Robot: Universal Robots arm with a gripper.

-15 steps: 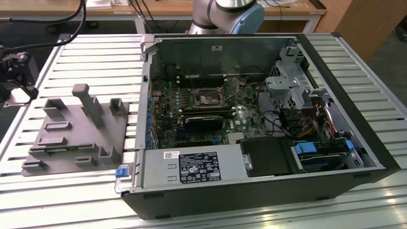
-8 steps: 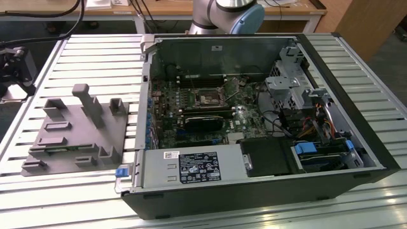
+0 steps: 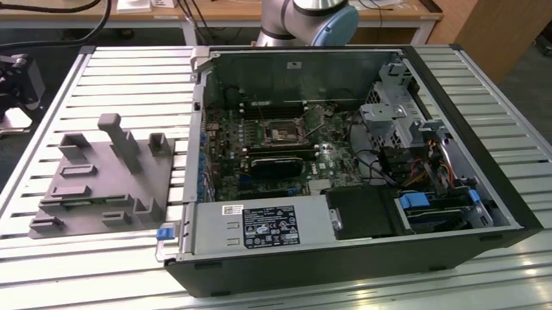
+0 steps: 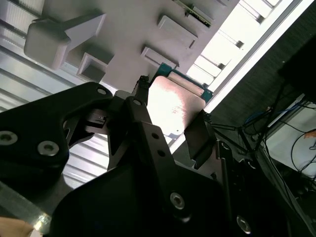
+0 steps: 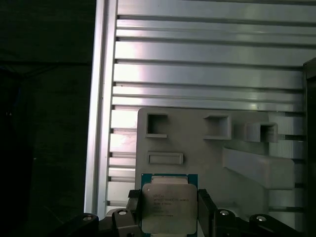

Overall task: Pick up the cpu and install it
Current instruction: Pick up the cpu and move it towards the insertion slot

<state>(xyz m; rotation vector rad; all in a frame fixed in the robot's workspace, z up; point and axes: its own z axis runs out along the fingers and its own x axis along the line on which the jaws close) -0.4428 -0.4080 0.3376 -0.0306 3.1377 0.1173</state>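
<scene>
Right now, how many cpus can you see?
1: the cpu is clamped in the gripper in both wrist views, over the grey fixture. Whether the socket holds another, I cannot tell.

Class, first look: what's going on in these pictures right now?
The robot arm has its gripper closed on the cpu, over the grey fixture on the slatted table. Beside the fixture lies the open computer case, with its motherboard socket exposed. The cpu is not yet installed.
</scene>
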